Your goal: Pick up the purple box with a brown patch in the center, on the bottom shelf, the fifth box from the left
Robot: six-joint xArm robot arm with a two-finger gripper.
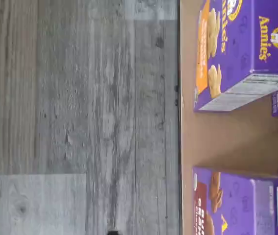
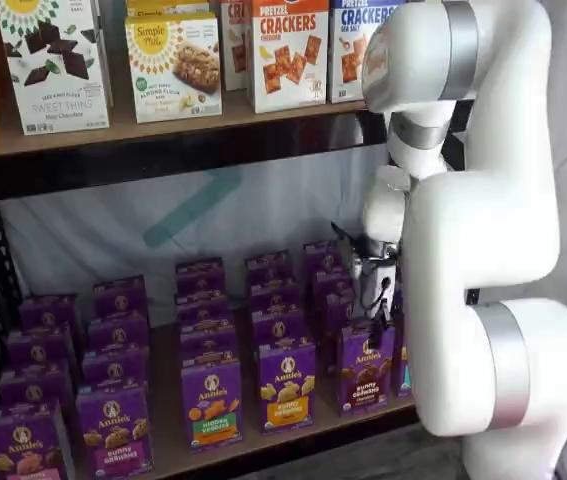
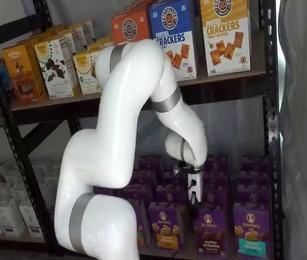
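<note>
Between the cameras and the rack, the white arm fills much of both shelf views, bending down from a high elbow toward the bottom shelf, a tan board edged with a black rail. On that board, purple Annie's cartons stand in rows running front to back. Above it, an upper shelf carries larger cracker and cookie boxes. The gripper hangs just in front of one row, its dark fingers seen side-on, so whether they are spread or pressed together cannot be told; nothing shows between them. Behind it stands the purple box, upright at the front of its row, with dark brown cookies at its centre and white "Bunny Grahams" lettering; it appears in both shelf views, near the arm's lower link. Just beside it stands a purple carton with an orange-yellow band. Turned on its side, the wrist view shows grey plank flooring, the shelf's front edge, and parts of two purple cartons with a bare gap of board between them.
</note>
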